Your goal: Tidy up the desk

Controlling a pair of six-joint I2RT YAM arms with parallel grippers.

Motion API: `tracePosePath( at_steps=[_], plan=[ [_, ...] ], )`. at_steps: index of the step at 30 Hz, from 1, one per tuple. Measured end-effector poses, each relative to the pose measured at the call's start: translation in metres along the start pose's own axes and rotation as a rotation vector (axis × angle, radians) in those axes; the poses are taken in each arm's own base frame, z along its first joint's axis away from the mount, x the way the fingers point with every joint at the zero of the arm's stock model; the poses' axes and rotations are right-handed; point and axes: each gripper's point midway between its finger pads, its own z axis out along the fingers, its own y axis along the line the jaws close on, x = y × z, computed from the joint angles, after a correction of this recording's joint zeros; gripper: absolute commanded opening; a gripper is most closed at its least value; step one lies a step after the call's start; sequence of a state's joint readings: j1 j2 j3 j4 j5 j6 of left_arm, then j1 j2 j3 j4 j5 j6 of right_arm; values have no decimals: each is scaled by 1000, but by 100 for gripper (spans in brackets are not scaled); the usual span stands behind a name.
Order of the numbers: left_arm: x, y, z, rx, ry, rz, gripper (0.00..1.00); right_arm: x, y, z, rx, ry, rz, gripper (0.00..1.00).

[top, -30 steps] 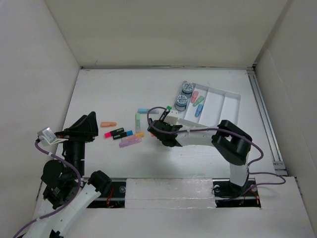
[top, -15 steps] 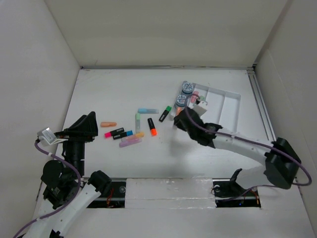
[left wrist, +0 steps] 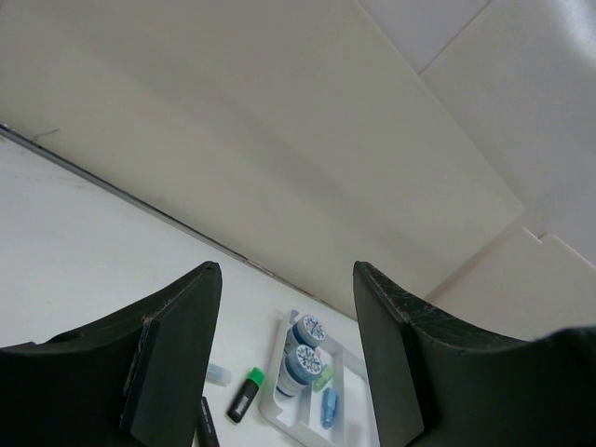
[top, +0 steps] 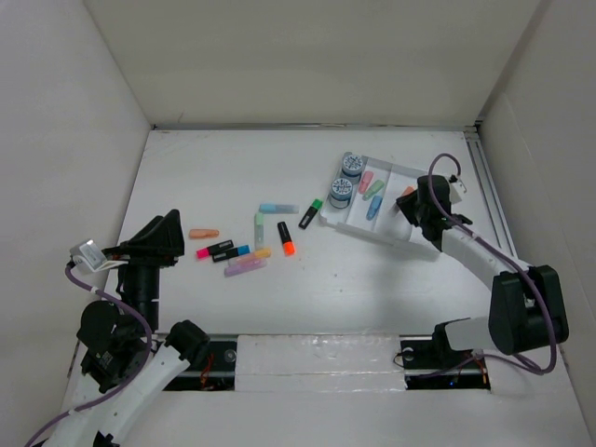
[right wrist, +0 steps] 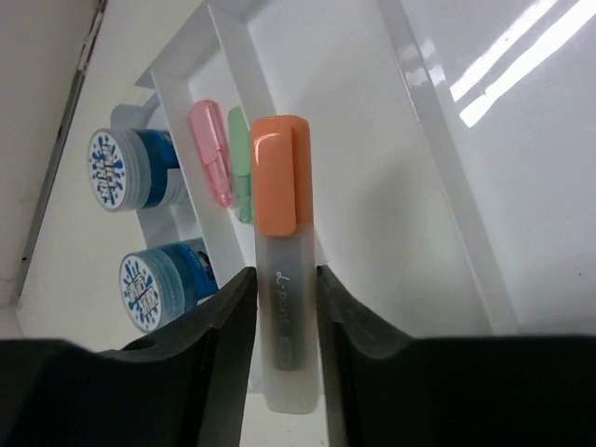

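Note:
The desk [top: 214, 177] carries a scatter of highlighters left of centre, among them an orange one [top: 203, 233], a purple one [top: 245, 267], an orange-and-black one [top: 285, 237] and a green-and-black one [top: 310, 214]. My right gripper [top: 411, 198] hangs over the white compartmented tray [top: 436, 177], shut on an orange-capped highlighter [right wrist: 281, 270] with a frosted body. In the right wrist view the fingers [right wrist: 223, 317] press both sides of its barrel above a bare compartment. My left gripper [top: 158, 237] stands open at the near left, nothing between its fingers [left wrist: 177, 354].
The tray's left compartments hold two blue-labelled jars and pink [top: 366, 181], green [top: 374, 189] and blue [top: 373, 207] highlighters. White walls close the desk in on three sides. A rail [top: 498, 233] runs along the right edge.
My right arm swung from the highlighters at mid-desk to the right, over the tray, carrying the orange-capped highlighter. The orange-and-black marker it covered now shows. The left arm stayed still.

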State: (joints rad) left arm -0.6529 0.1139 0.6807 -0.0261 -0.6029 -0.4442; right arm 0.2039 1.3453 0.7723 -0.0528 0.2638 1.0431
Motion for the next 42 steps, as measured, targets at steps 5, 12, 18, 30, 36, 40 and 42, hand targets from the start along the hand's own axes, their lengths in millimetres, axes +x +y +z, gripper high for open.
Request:
tracePosePath(
  at_steps=[5, 12, 18, 30, 36, 40, 42],
  plan=[
    [0, 0, 0, 0, 0, 0, 55, -6, -4, 2, 10, -2, 15, 62],
    [0, 0, 0, 1, 1, 0, 55, 12, 49, -34, -216, 46, -28, 1],
    [0, 0, 0, 2, 1, 0, 55, 160, 104, -86, -479, 360, -315, 12],
    [1, -2, 0, 13, 5, 3, 55, 360, 154, -137, -707, 562, -847, 63],
    [1, -2, 0, 14, 5, 3, 55, 400, 146, -113, -653, 594, -990, 63],
    [1, -3, 0, 15, 6, 3, 55, 419, 134, -115, -638, 625, -1058, 63],
    [1, -3, 0, 15, 6, 3, 55, 423, 135, -119, -646, 630, -1071, 63]
  ],
)
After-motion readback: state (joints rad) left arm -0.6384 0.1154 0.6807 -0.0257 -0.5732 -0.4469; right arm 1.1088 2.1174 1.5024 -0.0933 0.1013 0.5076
